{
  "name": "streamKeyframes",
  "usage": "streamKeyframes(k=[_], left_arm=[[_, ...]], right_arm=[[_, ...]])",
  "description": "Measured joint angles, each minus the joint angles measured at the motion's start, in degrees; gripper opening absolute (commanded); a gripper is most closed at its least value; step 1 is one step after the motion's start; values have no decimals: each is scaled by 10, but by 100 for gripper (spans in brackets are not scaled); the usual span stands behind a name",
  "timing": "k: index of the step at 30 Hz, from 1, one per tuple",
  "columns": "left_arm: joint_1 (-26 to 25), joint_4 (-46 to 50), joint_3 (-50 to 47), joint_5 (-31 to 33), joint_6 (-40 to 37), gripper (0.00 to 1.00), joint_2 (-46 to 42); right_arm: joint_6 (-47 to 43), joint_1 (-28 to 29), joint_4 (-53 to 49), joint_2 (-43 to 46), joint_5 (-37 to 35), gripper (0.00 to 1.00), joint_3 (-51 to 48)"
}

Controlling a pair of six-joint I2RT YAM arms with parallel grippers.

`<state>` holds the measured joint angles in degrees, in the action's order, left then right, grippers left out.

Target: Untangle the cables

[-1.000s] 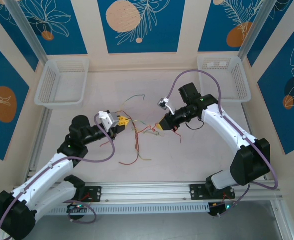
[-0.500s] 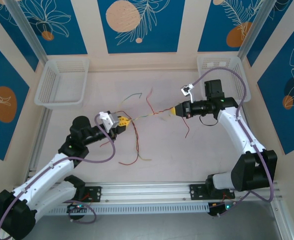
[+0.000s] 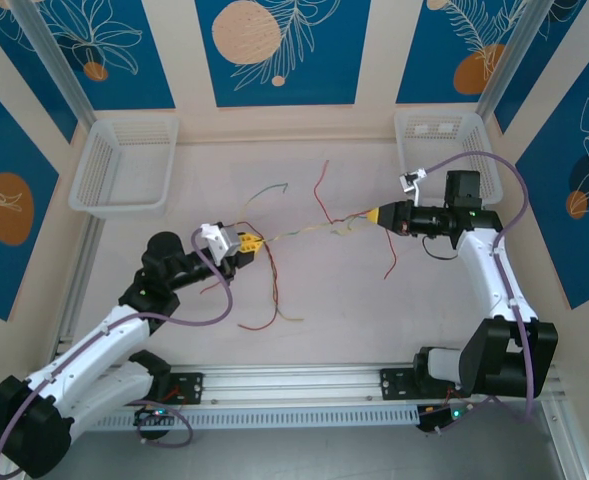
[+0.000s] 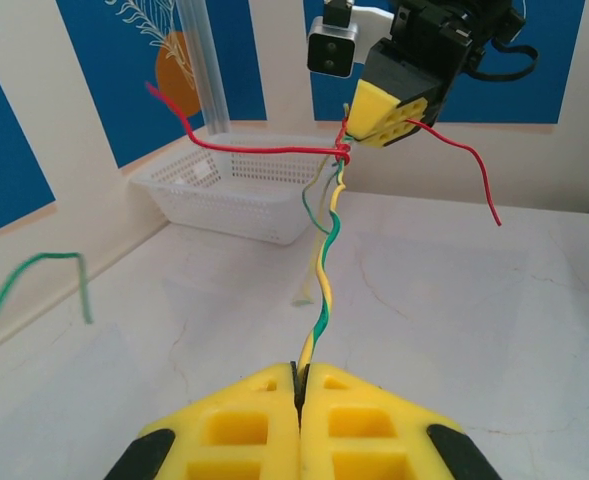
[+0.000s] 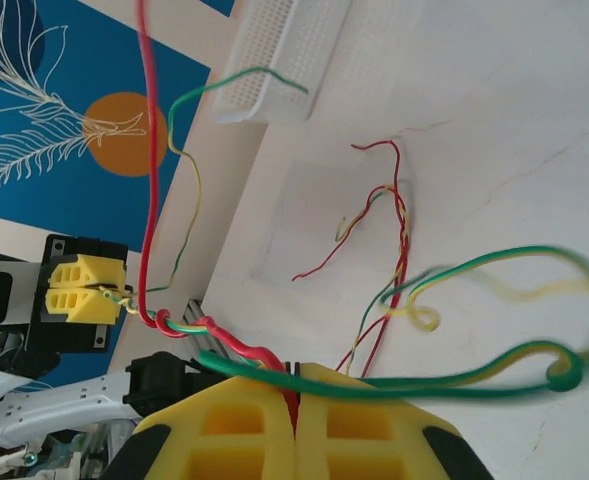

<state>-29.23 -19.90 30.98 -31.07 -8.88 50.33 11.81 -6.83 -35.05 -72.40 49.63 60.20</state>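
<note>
Above table point(image 3: 374, 300), cables point(image 3: 314, 229) stretched taut, axis L-R.

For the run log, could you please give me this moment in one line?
left hand: shut on yellow-green cable | right hand: shut on red cable | cables: stretched between hands, twisted together

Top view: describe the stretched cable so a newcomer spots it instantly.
Start at the table between the two arms. The yellow-green strand runs above it from the left gripper to the right gripper. It is pulled straight together with the red wire in the right gripper; the other red wires around it hang or lie slack.
</note>
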Motion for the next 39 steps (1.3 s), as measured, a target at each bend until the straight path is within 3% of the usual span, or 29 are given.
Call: streamKeyframes(k=[10, 20, 35, 39], left_arm=[[10, -4, -12, 45, 0, 0, -6], [20, -14, -27, 99, 2, 0, -12], [31, -32, -36, 138, 43, 0, -4], [40, -6, -13, 132, 43, 0, 4]], right_arm=[[52, -114, 38, 21, -44, 0, -16], [89, -163, 50, 45, -67, 0, -22], [96, -171, 7, 89, -106, 0, -23], [87, -147, 22, 94, -108, 0, -20]])
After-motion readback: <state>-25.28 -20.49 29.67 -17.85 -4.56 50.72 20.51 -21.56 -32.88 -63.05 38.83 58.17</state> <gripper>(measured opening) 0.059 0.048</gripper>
